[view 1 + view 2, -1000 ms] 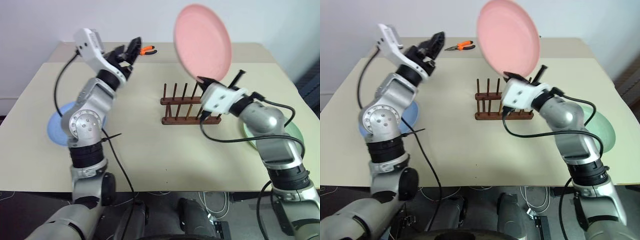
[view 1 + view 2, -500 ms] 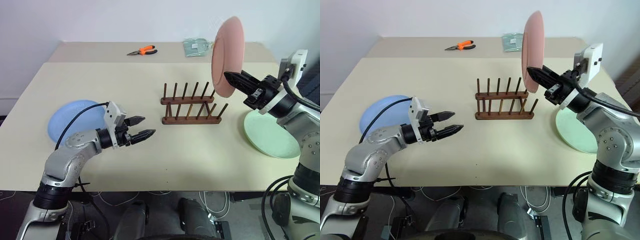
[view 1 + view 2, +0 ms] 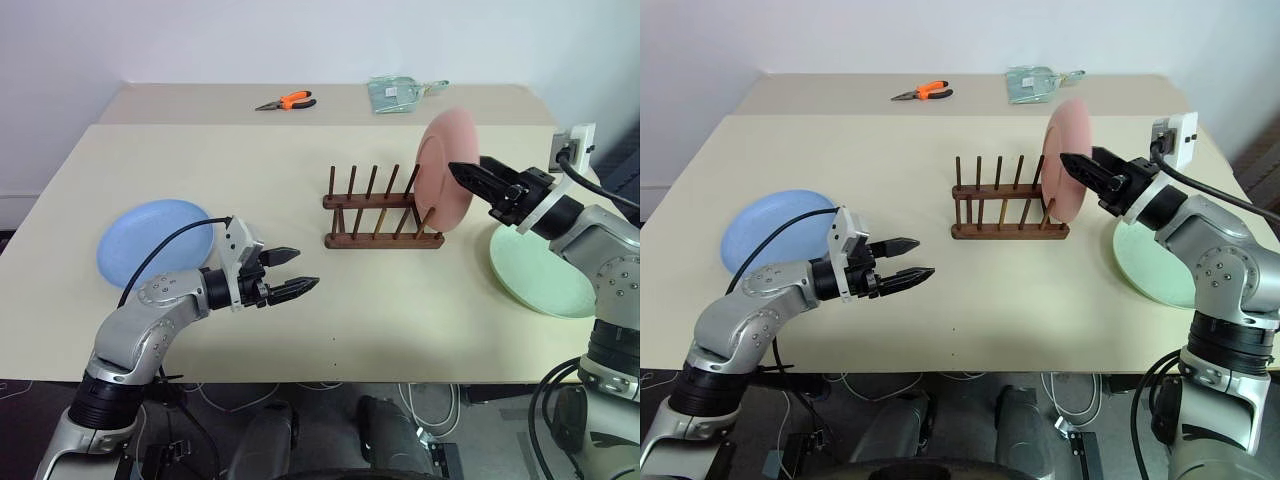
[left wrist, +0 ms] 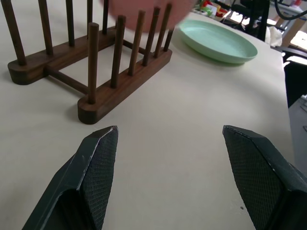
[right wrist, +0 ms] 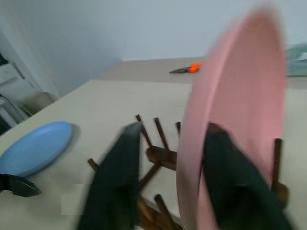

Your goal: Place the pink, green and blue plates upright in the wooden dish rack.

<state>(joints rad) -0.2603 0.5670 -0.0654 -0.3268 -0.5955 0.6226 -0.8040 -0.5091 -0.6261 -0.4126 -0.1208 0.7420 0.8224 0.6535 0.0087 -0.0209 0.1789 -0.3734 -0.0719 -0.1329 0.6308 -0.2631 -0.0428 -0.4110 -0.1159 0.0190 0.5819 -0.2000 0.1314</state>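
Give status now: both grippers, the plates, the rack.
Left gripper open, empty. Right gripper open, astride pink plate standing in wooden dish rack. Blue plate, green plate flat on table.

The pink plate (image 3: 444, 168) stands upright at the wooden dish rack's (image 3: 380, 214) right end (blue plate (image 3: 155, 254) lying flat)
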